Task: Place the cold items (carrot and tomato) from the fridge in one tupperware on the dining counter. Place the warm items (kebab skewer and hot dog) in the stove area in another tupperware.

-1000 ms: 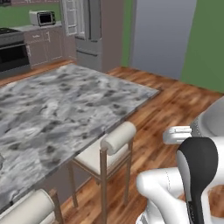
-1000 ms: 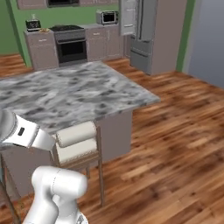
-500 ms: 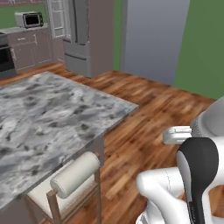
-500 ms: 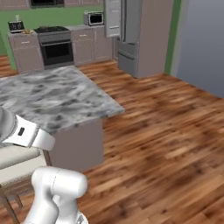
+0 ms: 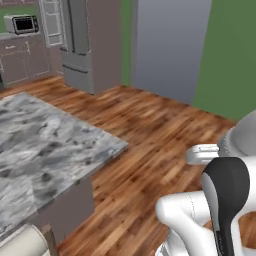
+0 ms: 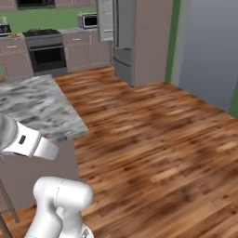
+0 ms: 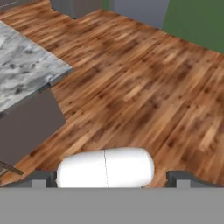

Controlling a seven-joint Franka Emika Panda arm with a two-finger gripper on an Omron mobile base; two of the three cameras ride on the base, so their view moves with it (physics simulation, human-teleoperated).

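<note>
The grey fridge (image 5: 85, 45) stands open at the back of the room, also in the right base view (image 6: 135, 37). The stove (image 6: 46, 49) sits far back left among grey cabinets. The marble dining counter (image 5: 45, 150) lies at the left, its corner also seen in the right base view (image 6: 42, 109) and the hand view (image 7: 22, 70). My gripper (image 7: 111, 179) is open over the wooden floor with nothing between its fingertips (image 7: 43, 179). The carrot, tomato, kebab skewer, hot dog and tupperware are out of view.
Wooden floor (image 6: 158, 139) stretches between the counter and the fridge. A microwave (image 5: 22, 22) sits on the back cabinets. A cream stool cushion (image 5: 22, 242) pokes out beside the counter. A grey wall panel (image 5: 170, 45) and green wall stand right of the fridge.
The whole picture has shifted: the base has moved, so the counter slides off to the left and the fridge and grey wall come closer. The gripper stays open.
</note>
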